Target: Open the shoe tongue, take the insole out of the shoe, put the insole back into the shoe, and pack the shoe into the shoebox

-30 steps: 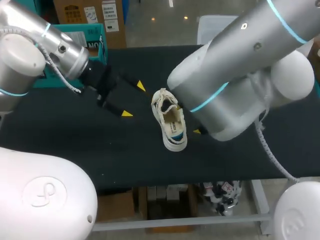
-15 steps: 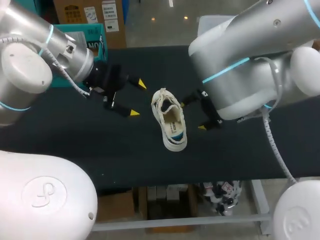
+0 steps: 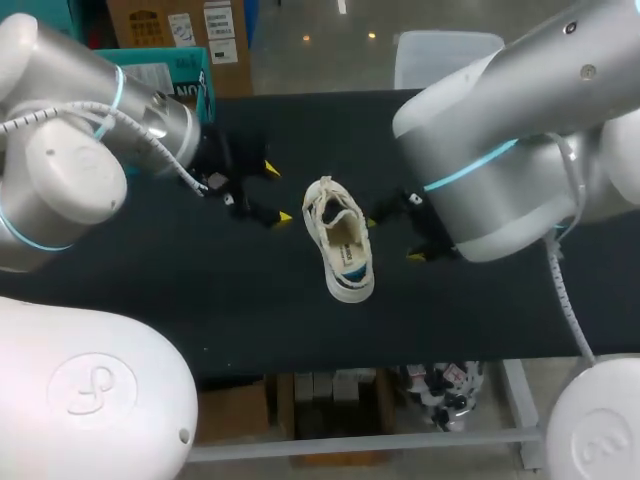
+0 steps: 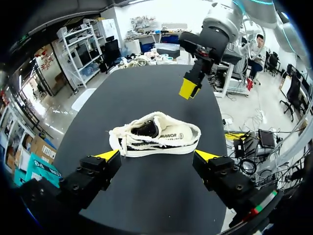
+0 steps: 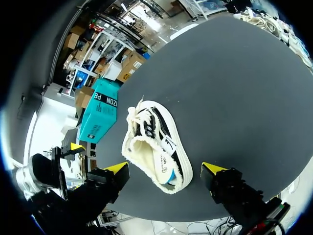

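Closer now, the spread left hand point(image 3: 278, 192) faces the shoe point(image 3: 340, 250) side-on; the spread right hand point(image 3: 393, 240) flanks it opposite, across its long axis.

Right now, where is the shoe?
In the head view the shoe sits at the middle of the table, between the left gripper and the right gripper, touching neither.

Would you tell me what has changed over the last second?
The left gripper edged closer to the shoe, fingers open. The right arm swung outward, uncovering the right gripper, open beside the shoe. Nothing was grasped; the shoe stayed put.
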`<state>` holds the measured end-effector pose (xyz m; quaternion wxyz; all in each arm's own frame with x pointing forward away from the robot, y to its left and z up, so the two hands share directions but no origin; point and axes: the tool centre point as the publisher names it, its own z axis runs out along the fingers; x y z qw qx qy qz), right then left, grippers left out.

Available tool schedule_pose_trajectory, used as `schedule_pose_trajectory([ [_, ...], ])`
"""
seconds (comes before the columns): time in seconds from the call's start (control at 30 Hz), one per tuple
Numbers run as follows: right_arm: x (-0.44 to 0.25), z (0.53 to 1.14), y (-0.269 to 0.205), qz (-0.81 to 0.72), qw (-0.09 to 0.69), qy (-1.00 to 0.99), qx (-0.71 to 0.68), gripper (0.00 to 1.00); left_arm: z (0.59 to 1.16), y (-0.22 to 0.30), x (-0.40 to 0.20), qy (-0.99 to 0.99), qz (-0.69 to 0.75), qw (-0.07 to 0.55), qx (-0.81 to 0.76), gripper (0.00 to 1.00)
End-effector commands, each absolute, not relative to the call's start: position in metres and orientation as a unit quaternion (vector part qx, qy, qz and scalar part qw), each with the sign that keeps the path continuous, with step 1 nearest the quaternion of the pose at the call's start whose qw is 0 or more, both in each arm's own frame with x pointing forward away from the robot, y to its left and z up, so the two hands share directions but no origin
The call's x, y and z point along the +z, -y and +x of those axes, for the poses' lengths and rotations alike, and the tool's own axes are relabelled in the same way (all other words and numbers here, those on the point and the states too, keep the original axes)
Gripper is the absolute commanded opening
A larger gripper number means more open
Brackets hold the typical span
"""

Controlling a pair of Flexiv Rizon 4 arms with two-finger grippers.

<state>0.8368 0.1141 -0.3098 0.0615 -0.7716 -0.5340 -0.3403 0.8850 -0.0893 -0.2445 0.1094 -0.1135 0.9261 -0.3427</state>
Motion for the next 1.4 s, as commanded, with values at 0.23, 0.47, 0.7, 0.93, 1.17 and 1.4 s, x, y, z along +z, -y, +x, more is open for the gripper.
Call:
schedule_pose_trajectory([
  [0.23,-0.331,0.811,-0.148,-0.802,-0.101,0.510,-0.295,0.28,0.888,0.072,-0.240,-0.906,-0.253,0.093,-0.326,1.00],
  [0.47,-0.332,0.799,-0.175,-0.788,-0.153,0.529,-0.276,0.00,0.895,0.057,-0.242,-0.900,-0.276,0.088,-0.326,1.00],
  [0.7,-0.346,0.802,-0.185,-0.780,-0.172,0.544,-0.256,0.00,0.896,0.047,-0.245,-0.898,-0.285,0.089,-0.324,1.00],
  [0.93,-0.353,0.813,-0.191,-0.781,-0.174,0.544,-0.253,0.00,0.894,0.040,-0.249,-0.897,-0.288,0.089,-0.324,1.00],
  [1.17,-0.364,0.823,-0.189,-0.788,-0.168,0.541,-0.243,0.00,0.896,0.034,-0.252,-0.895,-0.289,0.089,-0.328,1.00],
  [1.4,-0.379,0.836,-0.186,-0.795,-0.157,0.537,-0.235,0.00,0.899,0.031,-0.252,-0.894,-0.291,0.092,-0.327,1.00],
])
